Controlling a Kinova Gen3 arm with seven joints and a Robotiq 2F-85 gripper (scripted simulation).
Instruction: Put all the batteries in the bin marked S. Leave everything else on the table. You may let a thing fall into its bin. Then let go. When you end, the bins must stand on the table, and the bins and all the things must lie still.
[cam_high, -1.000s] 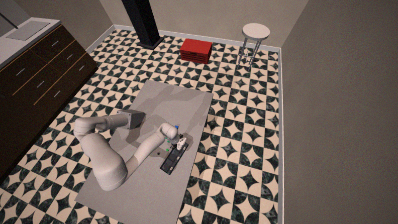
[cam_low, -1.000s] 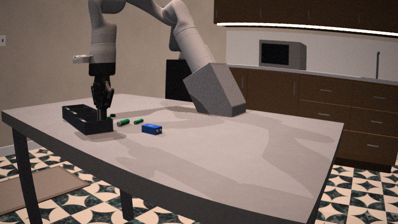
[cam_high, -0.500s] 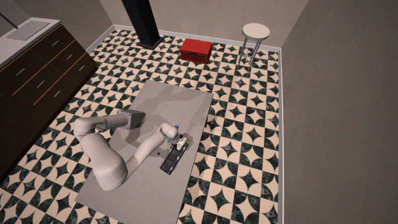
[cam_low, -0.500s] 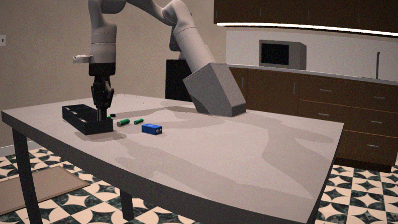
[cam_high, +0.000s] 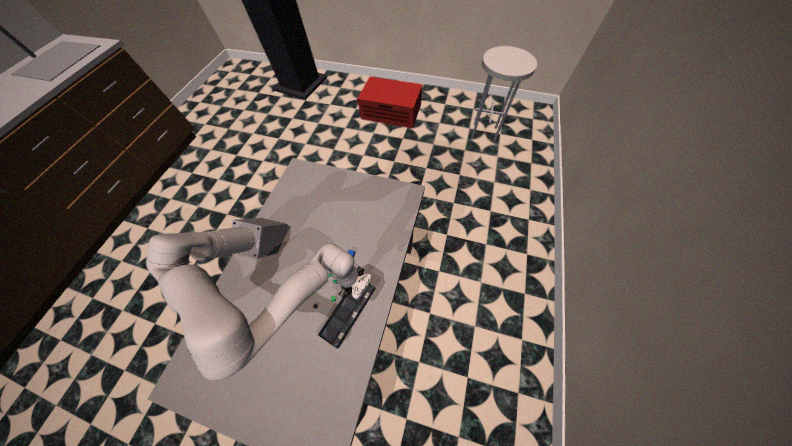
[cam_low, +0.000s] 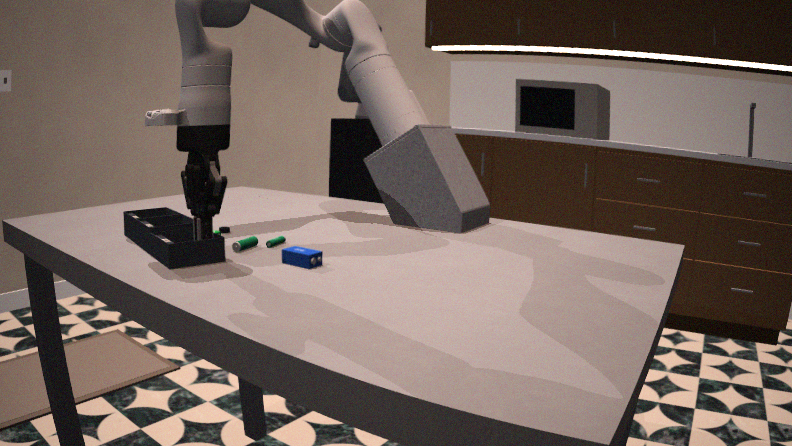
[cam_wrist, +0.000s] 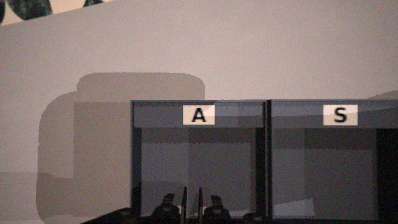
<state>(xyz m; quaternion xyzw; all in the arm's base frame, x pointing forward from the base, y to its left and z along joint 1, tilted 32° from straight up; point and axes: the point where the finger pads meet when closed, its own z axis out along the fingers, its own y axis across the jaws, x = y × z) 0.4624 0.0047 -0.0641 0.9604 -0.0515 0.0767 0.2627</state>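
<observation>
A black row of bins (cam_high: 339, 326) (cam_low: 182, 253) stands near the table's edge. In the wrist view the bin marked A (cam_wrist: 160, 115) is straight ahead and the bin marked S (cam_wrist: 300, 116) is to its right; both look empty. My gripper (cam_high: 361, 288) (cam_low: 203, 228) (cam_wrist: 192, 201) is shut, with nothing seen between the fingers, and reaches down into the end bin, A. Three green batteries (cam_low: 244, 243) (cam_low: 275, 241) and a blue block battery (cam_low: 302, 257) (cam_high: 351, 253) lie on the table beside the bins.
A small black disc (cam_low: 224, 228) (cam_high: 315, 305) lies on the table behind the green batteries. The arm's grey base (cam_low: 429, 180) stands at the table's far side. The bins are close to the table's edge (cam_low: 66, 252).
</observation>
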